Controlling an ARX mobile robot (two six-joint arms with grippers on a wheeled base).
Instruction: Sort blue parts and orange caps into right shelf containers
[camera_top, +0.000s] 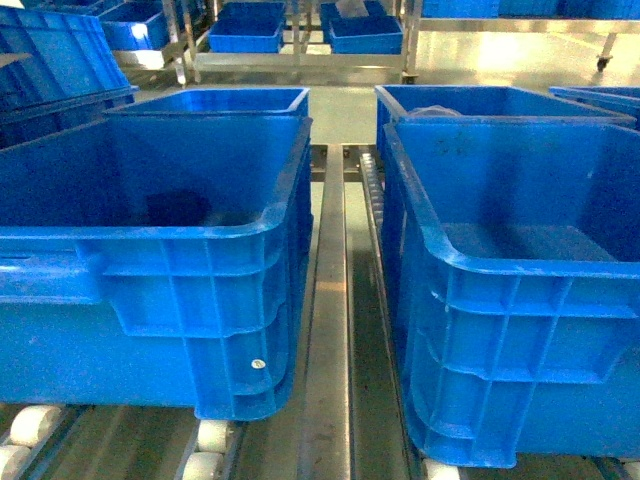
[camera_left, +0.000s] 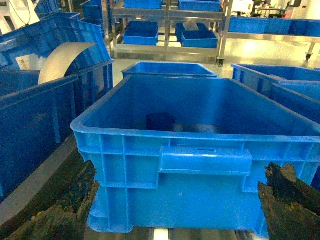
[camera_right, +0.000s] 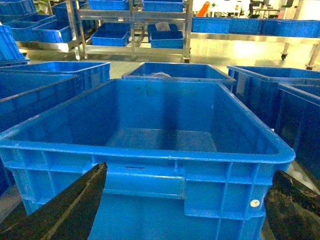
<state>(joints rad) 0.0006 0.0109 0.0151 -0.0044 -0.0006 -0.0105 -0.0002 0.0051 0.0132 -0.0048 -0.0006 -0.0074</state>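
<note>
crates (camera_top: 200, 300), deep, blue, ribbed

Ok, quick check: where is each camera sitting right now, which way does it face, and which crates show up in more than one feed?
Head: high on the robot, slanting down between the left crate and the right crate, roller rails below; no arm shows.
Left wrist: low, facing the left crate's handle wall; left gripper fingers frame the bottom corners, spread apart.
Right wrist: low, facing the right crate; right gripper fingers likewise spread.
Shared: each wrist crate appears in head; all show the far rack.
</note>
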